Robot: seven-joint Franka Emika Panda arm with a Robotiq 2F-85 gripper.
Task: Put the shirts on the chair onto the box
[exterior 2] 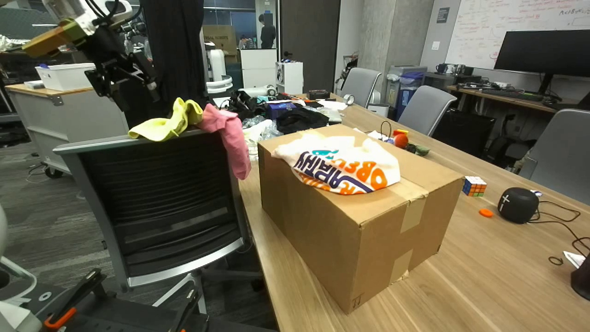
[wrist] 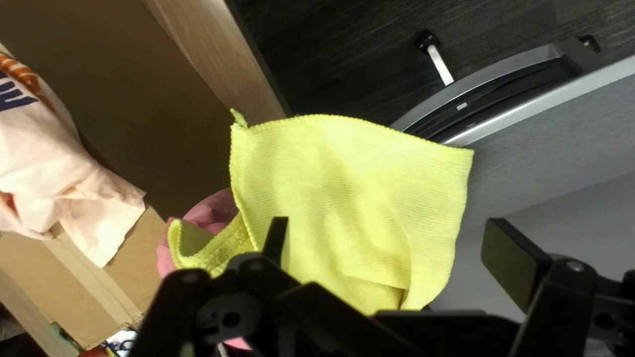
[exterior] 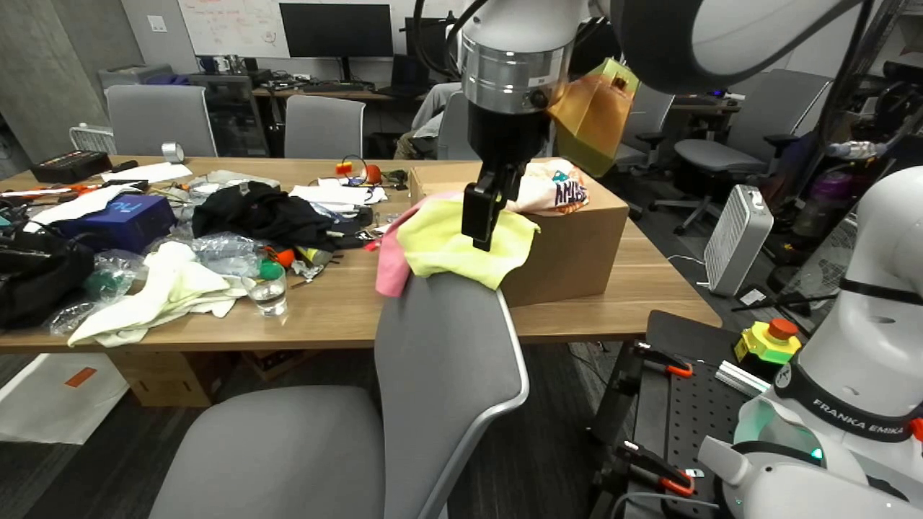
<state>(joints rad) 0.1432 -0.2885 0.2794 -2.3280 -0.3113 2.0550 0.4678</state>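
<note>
A yellow cloth (exterior: 436,238) lies draped over the top of the grey chair's (exterior: 458,346) backrest. It also shows in an exterior view (exterior 2: 168,124) and in the wrist view (wrist: 342,183). A pink cloth (exterior 2: 232,143) hangs beside it over the backrest corner, partly under the yellow one in the wrist view (wrist: 213,213). A white printed shirt (exterior 2: 341,163) lies on top of the cardboard box (exterior 2: 313,216). My gripper (wrist: 394,248) is open and empty above the yellow cloth. One finger is over the cloth, the other beyond its edge over the chair.
The box stands on the wooden table (exterior: 339,310) close to the chair back. A glass of water (exterior: 269,292), a pale cloth (exterior: 166,292), a black cloth (exterior: 252,216) and other clutter lie on the table. A speaker (exterior 2: 518,205) and puzzle cube (exterior 2: 474,186) lie beyond the box.
</note>
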